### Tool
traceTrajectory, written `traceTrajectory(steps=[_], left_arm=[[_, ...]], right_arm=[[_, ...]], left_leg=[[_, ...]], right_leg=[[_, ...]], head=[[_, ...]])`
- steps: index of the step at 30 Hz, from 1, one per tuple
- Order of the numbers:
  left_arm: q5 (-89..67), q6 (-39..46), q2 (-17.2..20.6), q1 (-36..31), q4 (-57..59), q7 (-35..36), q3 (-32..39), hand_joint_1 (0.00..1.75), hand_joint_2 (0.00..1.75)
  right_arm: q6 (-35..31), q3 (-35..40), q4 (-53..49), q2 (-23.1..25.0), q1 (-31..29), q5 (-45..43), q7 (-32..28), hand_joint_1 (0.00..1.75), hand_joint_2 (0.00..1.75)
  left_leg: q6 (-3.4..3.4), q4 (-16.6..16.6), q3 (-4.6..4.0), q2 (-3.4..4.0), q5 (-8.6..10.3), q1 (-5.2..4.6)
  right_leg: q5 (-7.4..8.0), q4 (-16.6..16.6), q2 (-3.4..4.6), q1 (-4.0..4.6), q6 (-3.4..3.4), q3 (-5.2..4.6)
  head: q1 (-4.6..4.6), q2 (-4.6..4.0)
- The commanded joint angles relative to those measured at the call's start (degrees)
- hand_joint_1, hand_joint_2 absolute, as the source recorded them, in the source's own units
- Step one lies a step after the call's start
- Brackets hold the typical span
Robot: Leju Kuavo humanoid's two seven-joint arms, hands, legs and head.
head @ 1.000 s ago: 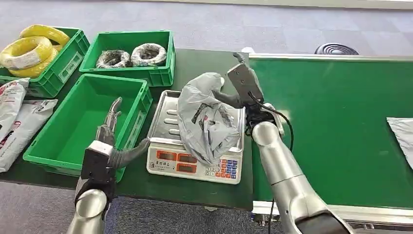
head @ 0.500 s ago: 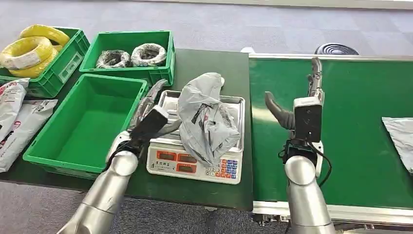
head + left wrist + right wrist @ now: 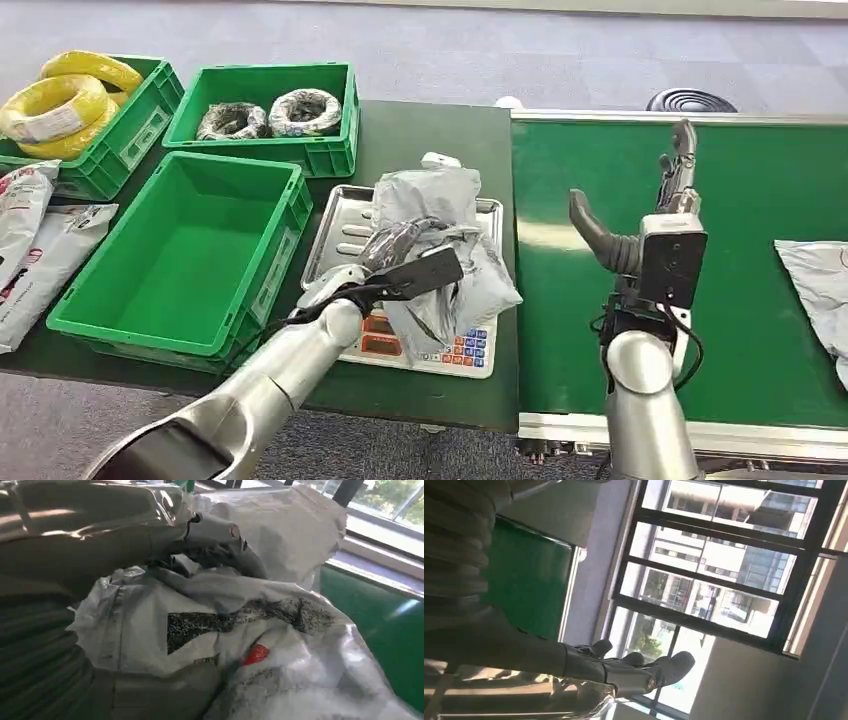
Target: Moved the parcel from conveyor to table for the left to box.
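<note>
Grey plastic parcel on the scale at the counter's near edge, left hand gripping it from nine o'clock, right hand at three o'clock raised over the conveyor, fingers spread, holding nothing, green bin at nine o'clock.

Premises present as a parcel sorting or packing station in an industrial hall. Evidence: green conveyor abutting a dark table; weighing scale with steel tray; green crates holding cable coils; mailer bags; grey carpet; large windows.
</note>
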Motion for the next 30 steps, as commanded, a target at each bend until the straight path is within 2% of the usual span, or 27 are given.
traceTrajectory(steps=[1,6,10,16,20,24,30], left_arm=[[0.4,1.6,-0.5,-2.9,9.6,0.1,-3.6,1.75,1.75],[3.7,5.8,2.4,-2.8,5.6,-2.9,0.7,1.75,1.75],[9.0,11.0,7.3,-1.2,-5.6,-6.1,7.8,1.75,1.75],[12.8,13.5,15.9,0.0,-20.6,-4.4,16.7,1.75,1.75],[13.3,15.0,20.0,-1.1,-20.0,-3.7,21.9,1.75,1.75],[11.9,16.1,22.4,-1.8,-18.5,-4.1,27.1,1.75,1.75],[11.1,18.0,25.5,4.3,-23.9,-4.8,36.9,1.75,1.75]], right_arm=[[-0.1,-2.3,1.5,-0.8,-0.4,-0.5,0.1,0.00,1.75],[0.0,-3.0,0.2,-0.2,1.2,0.0,0.4,0.00,1.75],[-0.3,-4.1,0.0,0.5,2.8,0.2,0.5,0.00,1.75],[-0.6,-5.7,-1.6,0.7,7.0,0.2,-0.1,0.00,1.75],[-0.6,-6.1,-1.1,0.2,8.4,-1.0,-1.1,0.00,1.75],[-0.9,-6.2,-0.4,-0.8,8.4,-2.0,-1.4,0.00,1.75],[-0.4,-6.9,-2.9,0.0,11.0,-1.9,-0.7,0.00,1.75]], left_leg=[[0.01,-0.1,0.10,0.00,0.02,-0.03],[0.00,-0.1,0.11,0.09,0.02,-0.02],[-0.03,-0.1,0.08,0.16,0.00,-0.01],[-0.04,0.0,0.01,0.28,-0.02,0.03],[-0.02,-0.1,0.01,0.26,0.00,0.03],[-0.02,-0.1,0.03,0.36,-0.01,0.04],[-0.02,-0.2,0.11,0.39,-0.02,0.02]], right_leg=[[0.01,-0.1,-0.04,-0.02,0.00,0.11],[0.05,-0.1,0.06,-0.01,-0.01,0.11],[0.03,0.0,0.13,0.00,-0.03,0.04],[0.03,0.1,0.24,0.06,-0.05,-0.09],[0.03,0.1,0.22,0.07,-0.04,-0.09],[0.05,0.0,0.30,0.08,-0.04,-0.09],[0.02,0.0,0.31,0.05,-0.04,-0.02]], head=[[-0.02,-0.02],[0.00,0.00],[-0.02,0.00],[-0.02,0.00],[-0.02,0.00],[0.00,0.00],[0.00,0.00]])
